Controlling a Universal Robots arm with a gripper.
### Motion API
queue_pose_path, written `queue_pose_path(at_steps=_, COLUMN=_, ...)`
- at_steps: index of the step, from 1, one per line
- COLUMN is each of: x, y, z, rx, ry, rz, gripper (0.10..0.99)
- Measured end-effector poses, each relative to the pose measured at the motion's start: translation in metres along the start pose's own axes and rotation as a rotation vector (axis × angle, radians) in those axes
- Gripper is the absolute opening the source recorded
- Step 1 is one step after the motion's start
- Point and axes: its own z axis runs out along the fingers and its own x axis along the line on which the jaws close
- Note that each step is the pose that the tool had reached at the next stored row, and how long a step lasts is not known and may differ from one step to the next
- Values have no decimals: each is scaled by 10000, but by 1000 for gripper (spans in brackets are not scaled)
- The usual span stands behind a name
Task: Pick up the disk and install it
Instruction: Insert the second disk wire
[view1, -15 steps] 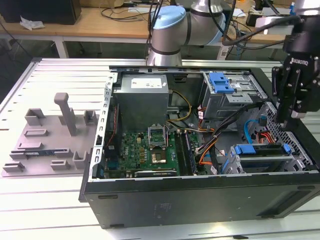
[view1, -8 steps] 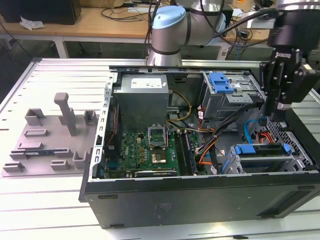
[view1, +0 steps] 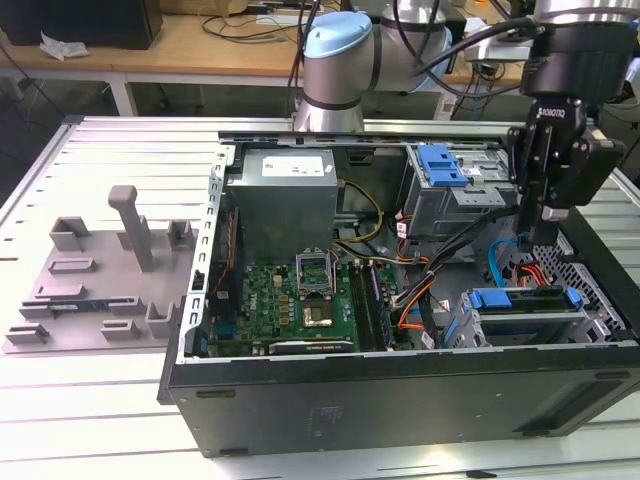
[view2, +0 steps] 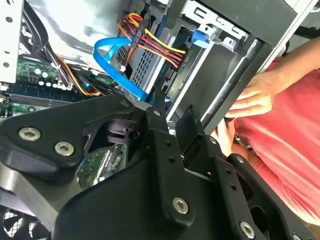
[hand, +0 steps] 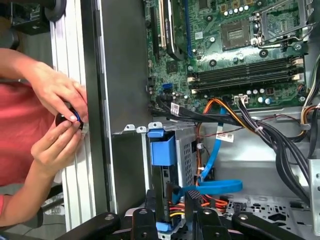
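Disk (view1: 523, 300) in its bright blue carrier sits in the drive cage in the four o'clock corner of the open computer case (view1: 400, 400), standing on its edge with the narrow blue-ended side uppermost in the exterior view. In the first wrist view the disk (hand: 162, 150) shows edge-on inside the metal cage, beside a blue data cable (hand: 215, 186) and a bundle of red, yellow and orange wires.

The gripper (view1: 543, 222) hangs just above the disk, toward twelve o'clock from it, pointing down into the case. Its jaws stand parted and grasp nothing: in the second wrist view the gripper (view2: 175, 112) shows a gap between its two black fingers (view2: 160, 125), and in the first wrist view the gripper (hand: 171, 197) has a finger on either side of the disk's edge.

A smaller all-blue clip (view1: 443, 165) rests on the upper cage at one o'clock. The motherboard (view1: 290, 295) fills the case's middle, with the power supply (view1: 285, 195) at eleven o'clock.

A person's hands (hand: 60, 120) in the first wrist view pinch a small dark object just outside the case wall. A grey fixture plate (view1: 100, 270) lies on the table (view1: 100, 420) at nine o'clock of the case
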Motion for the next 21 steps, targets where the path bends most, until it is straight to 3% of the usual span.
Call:
queue_pose_path(at_steps=6, x=-62, y=6, z=45, rx=-127, ry=84, rz=268, gripper=365)
queue_pose_path(at_steps=8, x=-82, y=8, z=37, rx=-122, ry=176, rz=277, gripper=365)
queue_pose_path(at_steps=10, x=-128, y=12, z=15, rx=-107, ry=405, rz=294, gripper=365)
queue_pose_path(at_steps=12, x=-145, y=15, z=15, rx=-110, ry=469, rz=313, gripper=365)
queue_pose_path(at_steps=15, x=-162, y=21, z=31, rx=-125, ry=515, rz=352, gripper=365)
queue_pose_path(at_steps=21, x=-164, y=22, z=35, rx=-177, ry=531, rz=444, gripper=365)
